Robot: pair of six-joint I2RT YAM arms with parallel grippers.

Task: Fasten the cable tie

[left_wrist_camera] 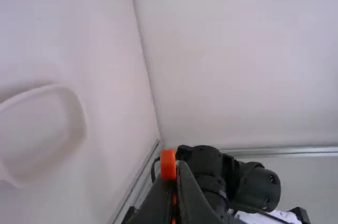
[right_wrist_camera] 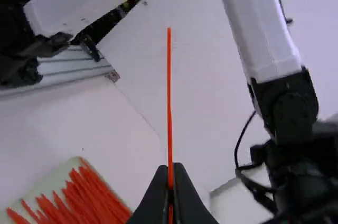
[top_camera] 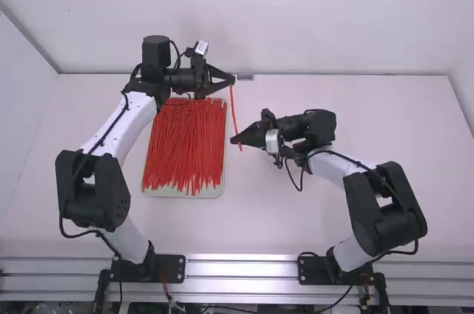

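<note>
A single red cable tie [top_camera: 235,114] hangs in the air beside the tray, held at both ends. My left gripper [top_camera: 227,78] is shut on its upper end, and in the left wrist view the tie's orange-red head [left_wrist_camera: 168,164] sticks out above the closed fingers [left_wrist_camera: 186,197]. My right gripper [top_camera: 238,137] is shut on the lower part, with a short tail poking out below. In the right wrist view the tie's strap [right_wrist_camera: 169,102] runs straight away from the closed right gripper [right_wrist_camera: 170,174] to a free tip.
A pale tray [top_camera: 182,192] with dozens of loose red cable ties [top_camera: 187,144] lies on the table under the left arm; its corner [right_wrist_camera: 63,203] appears in the right wrist view. The left arm's white link [right_wrist_camera: 253,23] shows beside the strap.
</note>
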